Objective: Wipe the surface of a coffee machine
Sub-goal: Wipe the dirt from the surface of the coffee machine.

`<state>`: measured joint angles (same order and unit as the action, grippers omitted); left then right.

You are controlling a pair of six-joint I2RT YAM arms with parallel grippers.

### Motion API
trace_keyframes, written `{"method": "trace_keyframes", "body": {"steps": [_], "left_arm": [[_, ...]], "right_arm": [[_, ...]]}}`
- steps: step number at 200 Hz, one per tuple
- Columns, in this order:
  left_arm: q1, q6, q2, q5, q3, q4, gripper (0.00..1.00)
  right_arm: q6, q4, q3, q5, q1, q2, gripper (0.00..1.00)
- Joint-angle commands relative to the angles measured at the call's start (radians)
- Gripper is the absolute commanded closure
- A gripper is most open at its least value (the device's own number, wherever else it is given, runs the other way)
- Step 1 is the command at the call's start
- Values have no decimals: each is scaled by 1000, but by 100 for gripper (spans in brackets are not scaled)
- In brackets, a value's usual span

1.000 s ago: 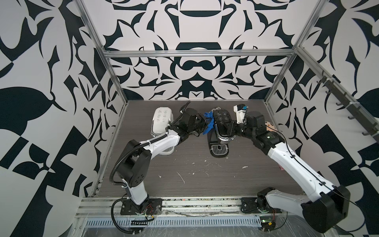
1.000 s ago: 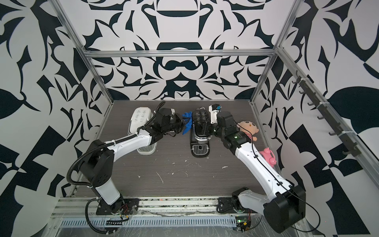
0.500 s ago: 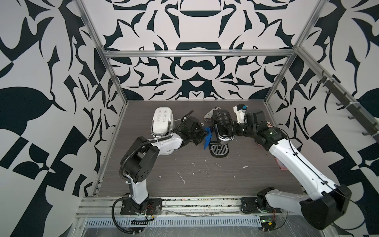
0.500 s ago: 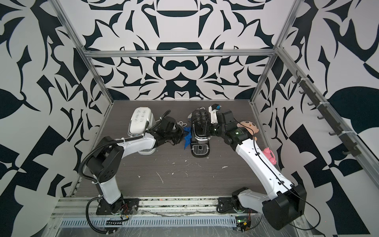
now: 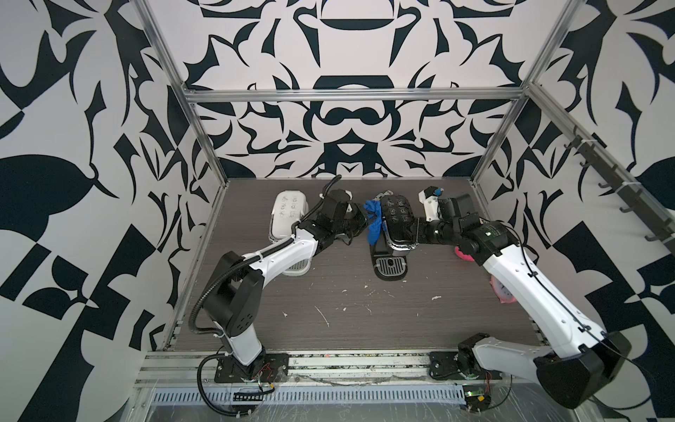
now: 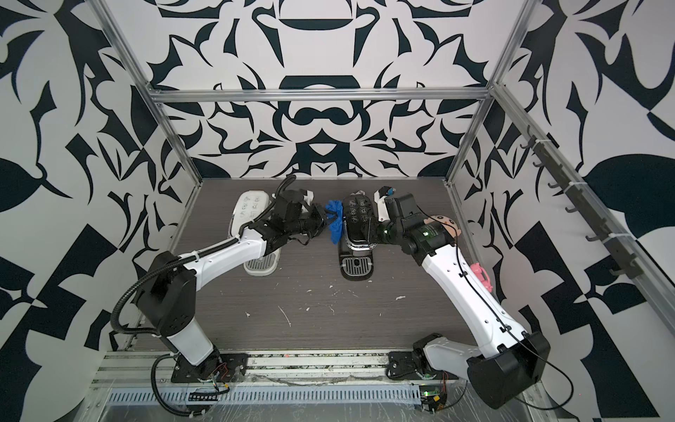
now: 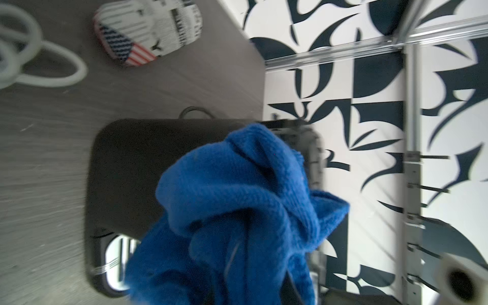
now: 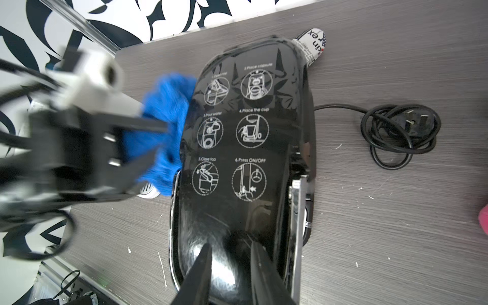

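Scraps: white flecks (image 5: 323,316) are lying scattered on the dark table (image 5: 420,329), in front of the black coffee machine (image 5: 396,223).
Task's thing: the black coffee machine is standing mid-table toward the back, its drip tray (image 5: 391,266) facing the near edge. Six printed instruction pictures are showing on its glossy top.
Right gripper: the right gripper (image 8: 231,247) is sitting at the machine's right side with its fingers (image 8: 200,272) standing apart at the shell. I cannot tell whether they are touching it.
Left gripper: the left gripper (image 5: 362,223) is holding at the machine's left side, clamped on the blue cloth (image 5: 374,226).
Cloth: it is bunching against the machine's left flank, from the top edge downward.
In the way: the cloth is filling much of the left wrist view and hiding the fingers that grip it. The left arm (image 5: 277,255) is crossing over the white coffee machine (image 5: 288,210), which is standing well apart on the black machine's left.
Right of the machine: a doll (image 6: 443,221) and a pink toy (image 6: 481,272) are lying partly behind the right arm (image 5: 518,277). A coiled black plug cord (image 8: 396,134) is lying on the side away from the cloth.
Behind the machine: a flag-printed pack (image 7: 148,34) is lying on the table.
Count: two coffee machines, two arms, one cloth, one doll, one pink toy, two cords and one pack are showing.
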<state>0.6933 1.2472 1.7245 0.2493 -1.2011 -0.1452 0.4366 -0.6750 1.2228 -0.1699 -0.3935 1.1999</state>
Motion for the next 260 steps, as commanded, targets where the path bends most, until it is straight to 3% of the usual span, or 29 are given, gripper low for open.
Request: {"method": "trace_keyframes", "body": {"steps": [1, 46, 103, 144, 165, 223, 260], "left_arm": [[15, 35, 33, 2, 81, -30, 100], [20, 96, 63, 56, 142, -99, 100], [6, -58, -13, -16, 5, 98, 100], [6, 20, 85, 12, 103, -25, 100], [6, 60, 127, 46, 120, -83, 100], [2, -42, 124, 38, 37, 45, 100], [-26, 5, 69, 22, 52, 30, 100]], "right_arm": [[-1, -53, -67, 9, 1, 23, 70], [0, -49, -79, -4, 1, 19, 71], [6, -66, -31, 21, 1, -10, 71], [-1, -123, 38, 167, 1, -18, 55], [-7, -165, 84, 206, 2, 10, 52], [9, -142, 37, 201, 2, -13, 48], [-26, -189, 69, 235, 15, -15, 43]]}}
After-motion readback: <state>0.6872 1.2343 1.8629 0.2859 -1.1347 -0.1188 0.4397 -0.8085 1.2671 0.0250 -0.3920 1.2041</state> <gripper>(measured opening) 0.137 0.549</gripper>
